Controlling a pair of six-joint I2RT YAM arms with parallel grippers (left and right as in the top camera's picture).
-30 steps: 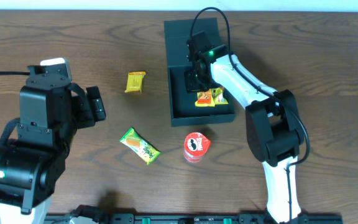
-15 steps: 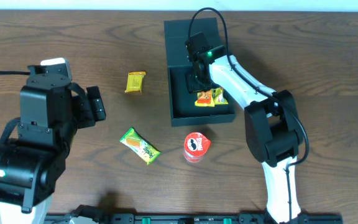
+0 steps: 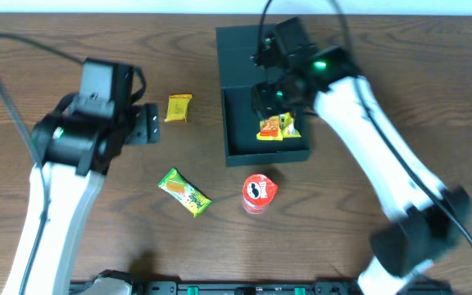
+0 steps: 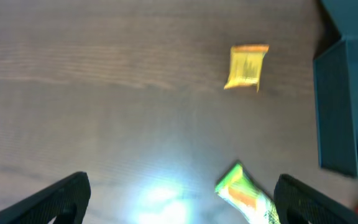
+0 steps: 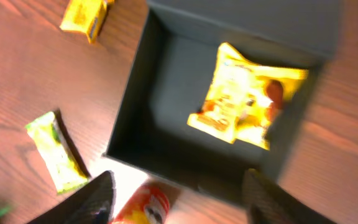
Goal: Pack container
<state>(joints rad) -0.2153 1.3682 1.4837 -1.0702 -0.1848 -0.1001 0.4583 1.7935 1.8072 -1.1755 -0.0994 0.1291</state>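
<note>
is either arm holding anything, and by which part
Nothing is held. The left end effector is open over the table; the right end effector is open above the container, its yellow packet lying free.

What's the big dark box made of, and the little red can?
The container looks like matte cardboard: dull flat walls, sharp folded edges. The red can looks smooth and printed, maybe coated card or metal; I cannot tell which.

Matt cardboard-like container [image 3: 236,57], glossy plastic yellow packet [image 3: 275,129], grained dark wooden table [image 3: 433,98].
</note>
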